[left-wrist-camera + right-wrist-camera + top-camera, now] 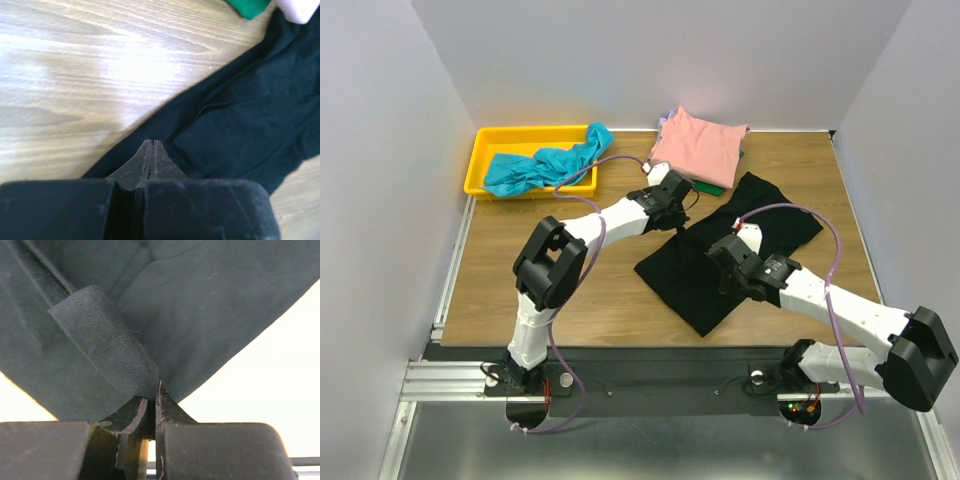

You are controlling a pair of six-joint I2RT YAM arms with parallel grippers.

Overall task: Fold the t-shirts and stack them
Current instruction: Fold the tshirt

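The black shirt [685, 285] lies at centre-right on the surface [570, 290], its long axis running diagonally from lower left to upper right. Shirts: five. One is black. One teal shirt [535, 168] is in the single bin [485, 150], upper left. One pink shirt [700, 145] tops one green shirt [715, 187] and one lavender shirt [663, 125], upper centre. Both arms reach inward over the black shirt. The left claw [151, 152] is clenched at its upper-left edge; whether it pinches cloth cannot be told. The right claw [156, 395] is clamped on a folded hem.
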